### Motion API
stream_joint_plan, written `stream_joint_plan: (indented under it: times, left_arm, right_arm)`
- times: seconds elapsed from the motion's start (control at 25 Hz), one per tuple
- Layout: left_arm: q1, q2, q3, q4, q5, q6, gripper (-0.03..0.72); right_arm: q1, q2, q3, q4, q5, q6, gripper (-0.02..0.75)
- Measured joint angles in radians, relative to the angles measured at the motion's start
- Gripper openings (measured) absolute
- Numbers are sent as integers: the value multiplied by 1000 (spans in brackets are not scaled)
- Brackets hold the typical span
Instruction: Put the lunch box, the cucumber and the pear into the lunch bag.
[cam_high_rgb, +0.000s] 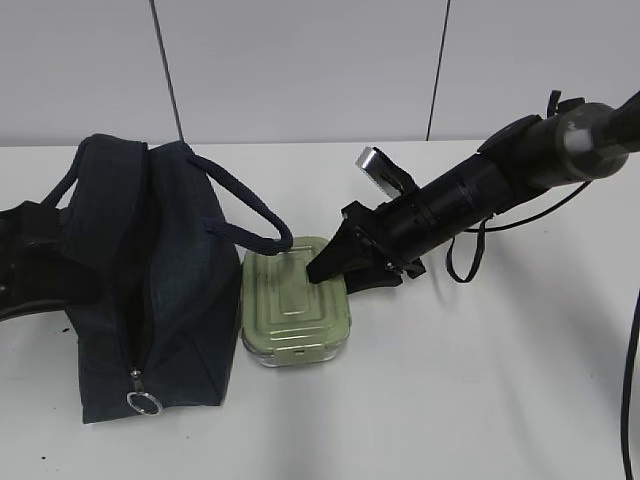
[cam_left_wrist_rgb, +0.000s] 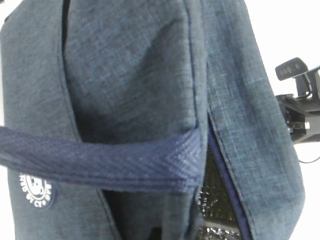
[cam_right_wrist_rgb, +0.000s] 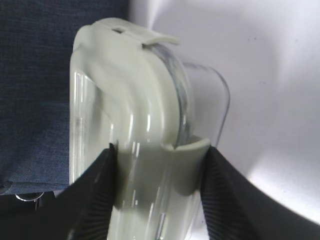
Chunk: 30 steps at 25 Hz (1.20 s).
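Note:
The navy lunch bag (cam_high_rgb: 150, 270) stands at the left, its top zipper open; it fills the left wrist view (cam_left_wrist_rgb: 125, 75), where silver lining (cam_left_wrist_rgb: 215, 200) shows in the gap. The pale green lunch box (cam_high_rgb: 295, 310) lies on the table against the bag's right side. My right gripper (cam_high_rgb: 325, 268) is shut on its right side; in the right wrist view the gripper (cam_right_wrist_rgb: 160, 148) has both black fingers (cam_right_wrist_rgb: 95, 200) pressed on the box (cam_right_wrist_rgb: 130, 90). My left arm (cam_high_rgb: 25, 265) is at the bag's left side, its gripper in view. The cucumber and pear are out of view.
The white table (cam_high_rgb: 450, 380) ends at a pale wall behind. One bag handle (cam_high_rgb: 245, 210) droops over the lunch box's left edge. The zipper's ring pull (cam_high_rgb: 144, 403) hangs at the bag's near end. A black cable (cam_high_rgb: 465, 255) loops under the right arm.

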Motion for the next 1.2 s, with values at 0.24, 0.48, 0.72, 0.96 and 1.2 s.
stream_joint_plan:
  times: [0.24, 0.48, 0.72, 0.96, 1.2]
  left_arm:
    - [0, 0, 0, 0, 0, 0, -15]
    - [0, 0, 0, 0, -1, 0, -15]
    - [0, 0, 0, 0, -1, 0, -15]
    - [0, 0, 0, 0, -1, 0, -15]
    - [0, 0, 0, 0, -1, 0, -15]
  right_arm:
    - [-2, 2, 0, -2, 22, -3, 373]
    - [-39, 2, 0, -13, 72, -32, 371]
    - [-79, 8, -62, -37, 79, -43, 368]
    - [-101, 17, -119, -54, 72, -24, 365]
    - [-101, 17, -161, -59, 72, -2, 365]
